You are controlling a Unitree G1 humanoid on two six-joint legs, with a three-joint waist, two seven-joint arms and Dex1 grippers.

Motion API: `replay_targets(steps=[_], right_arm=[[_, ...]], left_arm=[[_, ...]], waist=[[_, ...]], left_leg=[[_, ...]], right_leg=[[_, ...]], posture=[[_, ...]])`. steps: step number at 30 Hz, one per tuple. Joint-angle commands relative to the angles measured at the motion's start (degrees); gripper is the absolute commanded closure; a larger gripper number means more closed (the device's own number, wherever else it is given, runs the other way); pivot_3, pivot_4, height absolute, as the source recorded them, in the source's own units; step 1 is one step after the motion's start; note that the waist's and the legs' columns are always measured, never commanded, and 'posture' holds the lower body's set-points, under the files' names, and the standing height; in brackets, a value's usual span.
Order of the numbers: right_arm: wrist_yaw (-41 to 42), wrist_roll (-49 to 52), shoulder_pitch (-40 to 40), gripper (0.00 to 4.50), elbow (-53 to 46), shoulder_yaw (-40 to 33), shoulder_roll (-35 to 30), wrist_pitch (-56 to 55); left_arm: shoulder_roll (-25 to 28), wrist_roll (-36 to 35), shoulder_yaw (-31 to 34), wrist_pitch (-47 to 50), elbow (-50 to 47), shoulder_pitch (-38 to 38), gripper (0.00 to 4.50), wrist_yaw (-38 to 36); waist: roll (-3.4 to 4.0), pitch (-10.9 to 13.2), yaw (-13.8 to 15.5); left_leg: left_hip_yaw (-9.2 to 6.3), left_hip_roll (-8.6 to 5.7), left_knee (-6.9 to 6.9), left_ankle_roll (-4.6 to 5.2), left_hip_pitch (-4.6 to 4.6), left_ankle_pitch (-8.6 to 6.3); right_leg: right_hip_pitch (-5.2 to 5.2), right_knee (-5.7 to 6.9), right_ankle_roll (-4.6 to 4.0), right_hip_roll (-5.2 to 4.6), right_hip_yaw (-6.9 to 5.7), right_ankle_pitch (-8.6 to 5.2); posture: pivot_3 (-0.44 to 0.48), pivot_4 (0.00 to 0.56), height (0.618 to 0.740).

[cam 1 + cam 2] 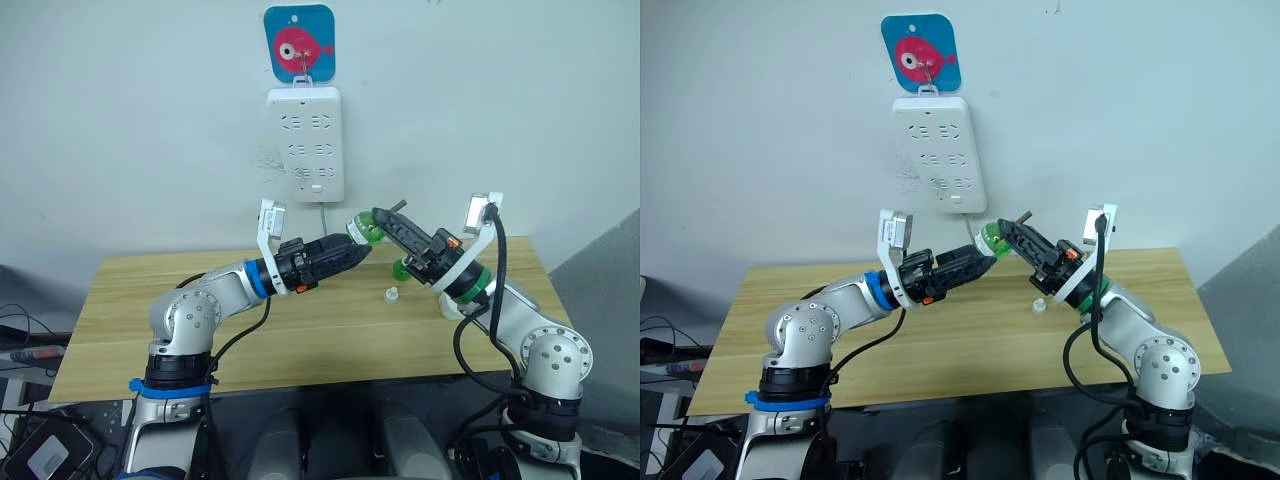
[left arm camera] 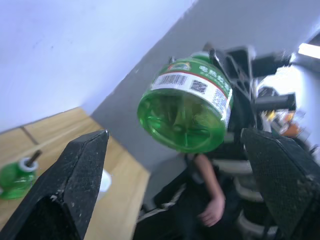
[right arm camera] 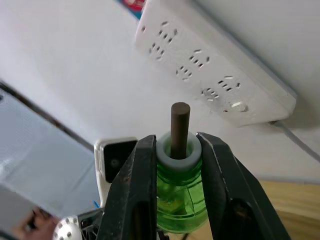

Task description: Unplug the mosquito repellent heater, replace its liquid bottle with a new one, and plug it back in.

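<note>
Gripping a white-collared green bottle [image 3: 178, 200], probably the new one, the right gripper [image 3: 177, 142] meets the left gripper's [image 1: 353, 250] spread fingers mid-frame; the power strip [image 1: 306, 140] holds no plug, so refitting and replugging remain.

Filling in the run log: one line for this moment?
right gripper shut on green bottle, midair | left gripper open at its base | second green bottle on table

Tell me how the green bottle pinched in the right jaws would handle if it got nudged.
The green bottle looks like smooth hard plastic, so it may slip, since the right jaws pinch only its neck. Its round body would likely roll if laid down. The thin wick might bend if knocked.
</note>
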Motion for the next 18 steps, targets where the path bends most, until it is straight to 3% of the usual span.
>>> replay_targets(steps=[1,11,18], right_arm=[[-4.5,6.2,-0.1,3.67,-1.4,0.7,1.1,-2.5],[-9.8,11.9,0.0,3.67,-2.1,4.1,0.7,-7.6],[-10.6,13.8,0.7,3.67,-2.7,6.5,-0.5,-9.6]], left_arm=[[-2.5,-7.1,3.4,2.3,-1.0,-2.1,0.00,6.0],[-5.7,-15.7,4.7,3.5,-0.6,-2.0,0.00,14.3],[-6.0,-17.5,4.6,2.5,0.4,-2.2,2.07,15.8]], waist=[[-0.01,0.0,0.0],[-0.01,-0.2,-0.3],[-0.02,-0.2,-0.4]], left_leg=[[0.01,-0.01,0.00,0.00,0.00,0.00],[0.04,-0.01,0.00,0.00,0.00,0.00],[0.05,-0.01,-0.01,0.00,-0.01,0.00]], right_leg=[[0.00,0.00,0.00,0.00,0.00,0.00],[0.00,-0.03,0.00,0.03,0.06,0.00],[0.00,-0.05,0.01,0.05,0.07,0.00]], posture=[[-0.206,0.185,0.740],[-0.213,0.181,0.740],[-0.213,0.178,0.740]])
